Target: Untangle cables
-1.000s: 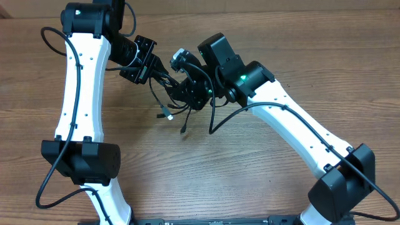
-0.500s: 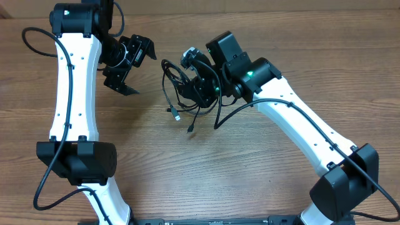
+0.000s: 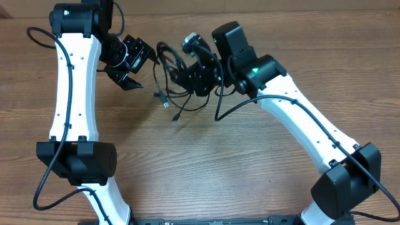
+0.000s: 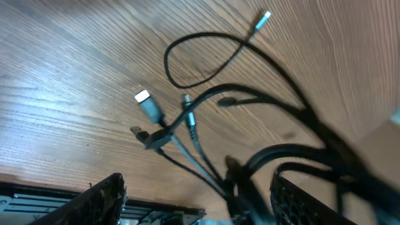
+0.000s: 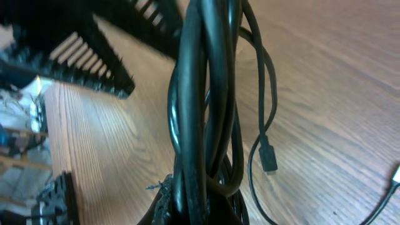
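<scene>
High above table, right claw (image 3: 191, 77) gripping cables (image 3: 164, 65)

From overhead, the cables (image 3: 178, 72) merge black on black with the right gripper (image 3: 190, 78), so the exact spot where it meets them is hidden. The plug ends (image 3: 164, 103) trailing out from that claw include USB connectors. In the left wrist view, the strands beside the left gripper's (image 4: 200, 197) right finger (image 4: 306, 197) are blurred, and both fingers are cut off by the bottom edge.

Glossy black rubbery cables (image 5: 200, 94) with shiny metal plug tips (image 4: 142, 97); matt, grained wood table (image 3: 206, 162).
</scene>
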Available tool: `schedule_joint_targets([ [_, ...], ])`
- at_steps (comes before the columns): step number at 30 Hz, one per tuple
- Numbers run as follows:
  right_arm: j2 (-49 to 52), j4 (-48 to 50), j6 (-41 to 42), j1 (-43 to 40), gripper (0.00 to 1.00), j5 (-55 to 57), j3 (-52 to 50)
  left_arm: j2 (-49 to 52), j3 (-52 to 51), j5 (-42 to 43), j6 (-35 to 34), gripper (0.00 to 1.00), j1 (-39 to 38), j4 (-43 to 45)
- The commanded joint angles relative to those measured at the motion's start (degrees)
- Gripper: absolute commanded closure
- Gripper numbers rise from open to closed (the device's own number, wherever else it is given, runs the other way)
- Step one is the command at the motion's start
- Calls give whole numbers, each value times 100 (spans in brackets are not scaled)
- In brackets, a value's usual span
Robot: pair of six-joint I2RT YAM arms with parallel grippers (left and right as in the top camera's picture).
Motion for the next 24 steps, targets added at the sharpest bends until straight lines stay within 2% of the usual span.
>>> schedule_joint_targets([
  [1,-122,144,225,-164,96,-590,63,-129,48,195,297,24,-22,-15],
  [6,-122,400,223,-345,96,-1384,63,-129,48,199,199,25,-20,-15],
  [14,-122,697,223,-363,96,-1904,63,-129,48,435,-719,25,-22,35],
  [17,-122,710,225,-363,96,-1987,63,-129,48,208,-1027,29,-11,203],
  [21,-122,708,225,-363,96,-1989,63,-129,48,-76,-1082,30,57,225],
  [24,-122,708,221,-363,96,-2109,63,-129,48,-221,-1388,29,186,245],
])
